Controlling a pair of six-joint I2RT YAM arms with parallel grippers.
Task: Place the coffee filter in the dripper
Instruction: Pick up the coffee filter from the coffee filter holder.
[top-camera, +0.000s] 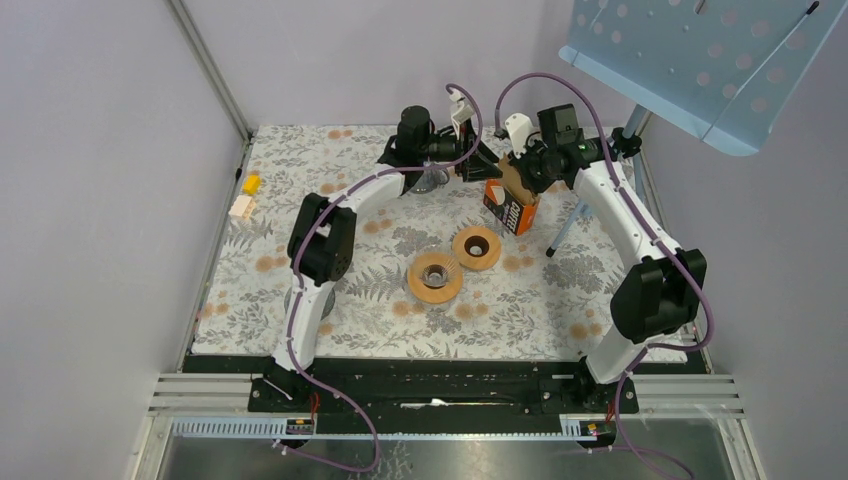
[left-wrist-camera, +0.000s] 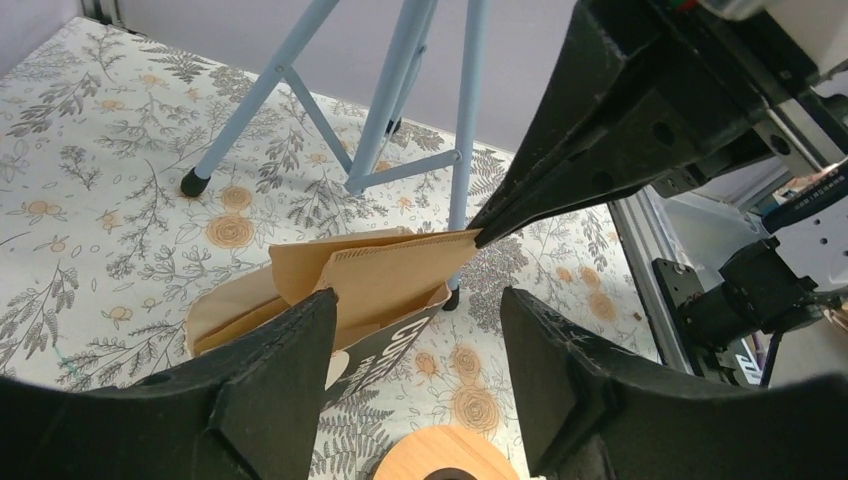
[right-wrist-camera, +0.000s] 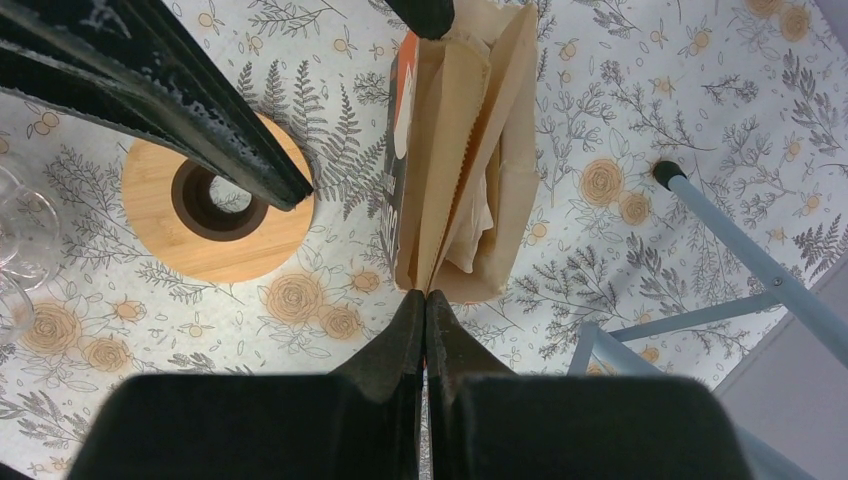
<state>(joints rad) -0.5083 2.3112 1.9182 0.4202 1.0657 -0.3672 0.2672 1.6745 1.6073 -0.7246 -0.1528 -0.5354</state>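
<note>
An orange and black pack of brown coffee filters (top-camera: 509, 207) stands open on the flowered table. My right gripper (right-wrist-camera: 427, 293) is shut on the near corner of a coffee filter (left-wrist-camera: 395, 270) that sticks out of the pack. My left gripper (left-wrist-camera: 418, 300) is open. Its left finger (left-wrist-camera: 285, 375) is above the pack and the other finger (left-wrist-camera: 565, 370) stands free. In the top view both grippers, left (top-camera: 478, 160) and right (top-camera: 515, 166), meet above the pack. The clear glass dripper (right-wrist-camera: 15, 240) shows in the top view and at the left edge of the right wrist view.
Two wooden rings (top-camera: 436, 277) (top-camera: 476, 247) lie in the middle of the table, one (right-wrist-camera: 215, 200) just left of the pack. A blue stand's legs (left-wrist-camera: 400, 110) stand to the right of the pack, its perforated tray (top-camera: 690, 55) overhead. Small yellow and white blocks (top-camera: 245, 195) lie at far left.
</note>
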